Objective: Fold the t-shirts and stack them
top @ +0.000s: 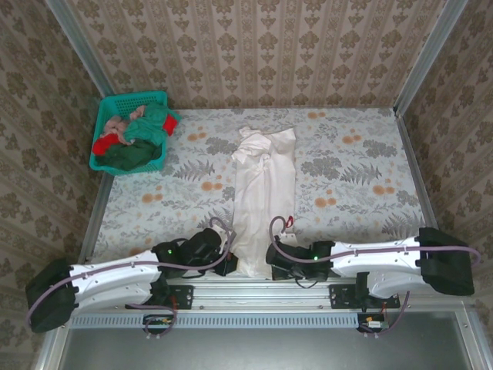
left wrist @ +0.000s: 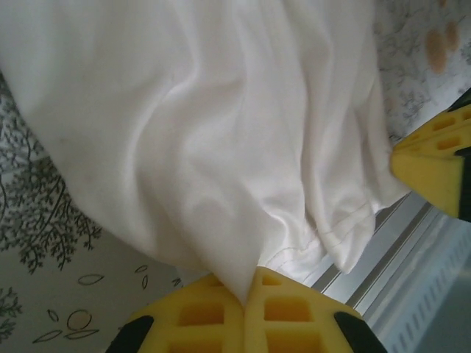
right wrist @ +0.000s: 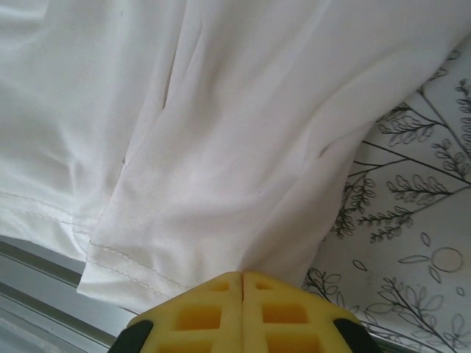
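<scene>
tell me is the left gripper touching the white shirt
Touching. The left wrist view shows the left gripper's yellow fingers shut together, with a fold of the white t-shirt pinched between their tips.

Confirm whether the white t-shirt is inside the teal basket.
No, the white t-shirt lies stretched out on the table, apart from the basket at the far left.

Teal basket [top: 137, 98] on floral tablecloth [top: 347, 185]

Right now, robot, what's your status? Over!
Left gripper shut on white t-shirt, near hem. Right gripper shut on it too. Other t-shirts heaped in basket, far left, out of the way.
</scene>
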Motion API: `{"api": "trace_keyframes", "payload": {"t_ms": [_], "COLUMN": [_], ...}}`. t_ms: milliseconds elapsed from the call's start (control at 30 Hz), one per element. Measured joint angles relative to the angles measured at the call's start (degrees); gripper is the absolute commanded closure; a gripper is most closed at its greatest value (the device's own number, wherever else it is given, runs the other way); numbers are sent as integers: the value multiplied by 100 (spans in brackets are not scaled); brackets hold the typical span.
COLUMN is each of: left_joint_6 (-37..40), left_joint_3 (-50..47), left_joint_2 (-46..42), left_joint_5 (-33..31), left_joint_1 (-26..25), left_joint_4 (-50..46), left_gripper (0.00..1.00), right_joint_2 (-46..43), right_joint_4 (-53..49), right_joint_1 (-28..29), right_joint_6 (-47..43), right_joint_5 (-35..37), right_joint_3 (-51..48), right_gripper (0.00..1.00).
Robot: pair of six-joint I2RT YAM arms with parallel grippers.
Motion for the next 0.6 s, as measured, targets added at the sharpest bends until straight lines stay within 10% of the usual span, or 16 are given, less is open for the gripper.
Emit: {"api": "trace_keyframes", "payload": {"t_ms": [600], "left_joint_6": [1019], "left_joint_3": [2391], "left_joint_2": [1508], "left_joint_5": [745], "left_joint_1": [2208], "left_joint_4": [-710], "left_gripper": [100], "right_joint_2": [-684], "right_joint_4": [-802], "right_joint_1": [-2179], "right_joint_6": [-1416], "right_joint_5": [192], "right_joint_3": [1161], "right_gripper": [100]}}
